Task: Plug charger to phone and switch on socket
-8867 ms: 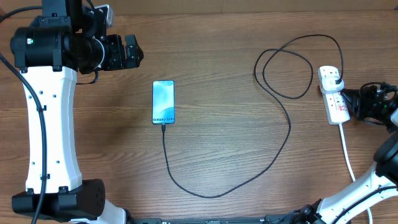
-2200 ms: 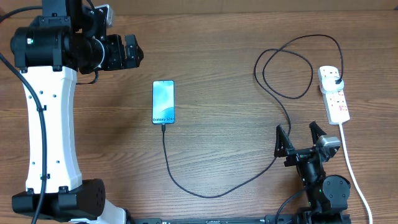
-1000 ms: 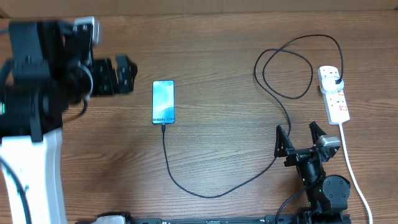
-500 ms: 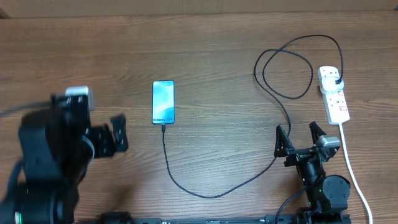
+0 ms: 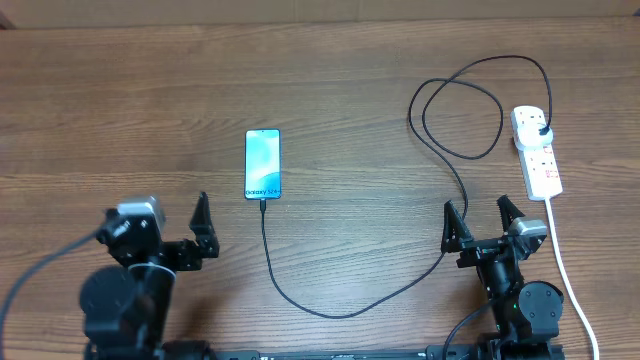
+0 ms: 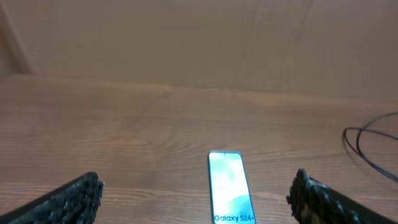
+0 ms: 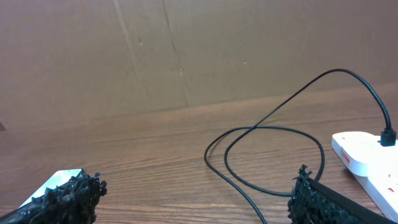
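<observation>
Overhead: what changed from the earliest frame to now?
The left gripper pulled back from the top left, beside the phone, down to the bottom left. The right gripper withdrew from the socket to the bottom right. Both jaws are open and hold nothing. Unchanged: phone, charger and socket lie where they were, with the charger plugged in at both ends.

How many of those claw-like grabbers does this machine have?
2. The left gripper is at the table's near edge, left of the phone; the right gripper is further right, near the white power strip. Both stand open, holding nothing.
</observation>
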Controlling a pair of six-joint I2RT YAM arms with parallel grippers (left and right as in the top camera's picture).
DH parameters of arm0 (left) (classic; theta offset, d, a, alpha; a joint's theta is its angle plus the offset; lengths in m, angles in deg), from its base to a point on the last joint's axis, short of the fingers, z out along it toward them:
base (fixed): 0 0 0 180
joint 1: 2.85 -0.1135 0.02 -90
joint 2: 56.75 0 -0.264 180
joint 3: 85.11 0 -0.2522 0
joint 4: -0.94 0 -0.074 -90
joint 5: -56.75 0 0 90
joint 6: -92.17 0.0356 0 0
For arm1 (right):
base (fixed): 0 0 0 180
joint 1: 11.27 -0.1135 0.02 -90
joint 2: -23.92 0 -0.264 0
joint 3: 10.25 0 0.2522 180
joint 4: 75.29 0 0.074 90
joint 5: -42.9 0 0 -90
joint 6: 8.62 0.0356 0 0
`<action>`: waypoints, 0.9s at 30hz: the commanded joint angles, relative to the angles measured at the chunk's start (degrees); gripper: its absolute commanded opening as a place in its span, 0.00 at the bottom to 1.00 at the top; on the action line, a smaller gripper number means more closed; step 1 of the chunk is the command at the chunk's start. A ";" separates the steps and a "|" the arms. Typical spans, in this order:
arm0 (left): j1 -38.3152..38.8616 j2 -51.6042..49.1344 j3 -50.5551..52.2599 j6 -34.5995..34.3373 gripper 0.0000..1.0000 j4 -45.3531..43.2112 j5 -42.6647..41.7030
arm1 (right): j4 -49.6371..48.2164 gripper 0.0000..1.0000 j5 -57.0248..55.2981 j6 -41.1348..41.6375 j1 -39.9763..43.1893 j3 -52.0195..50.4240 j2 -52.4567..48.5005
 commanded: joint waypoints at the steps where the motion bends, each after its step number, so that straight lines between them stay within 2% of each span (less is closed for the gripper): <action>1: -0.48 5.79 9.94 -0.37 1.00 -7.78 -2.91 | -0.24 1.00 0.35 -0.11 0.37 -0.61 0.57; 6: -0.46 11.65 20.90 -0.37 1.00 -19.23 -3.91 | -0.24 1.00 0.35 -0.11 0.37 -0.61 0.57; 13: -0.48 17.62 31.39 -0.33 1.00 -30.36 -3.69 | -0.26 1.00 0.35 -0.11 0.37 -0.61 0.57; 19: -0.46 20.94 36.02 -0.24 1.00 -33.77 -0.98 | -0.24 1.00 0.35 -0.11 0.37 -0.61 0.57; 27: -0.68 20.87 36.02 0.33 1.00 -30.64 2.32 | -0.24 1.00 0.35 -0.11 0.37 -0.61 0.57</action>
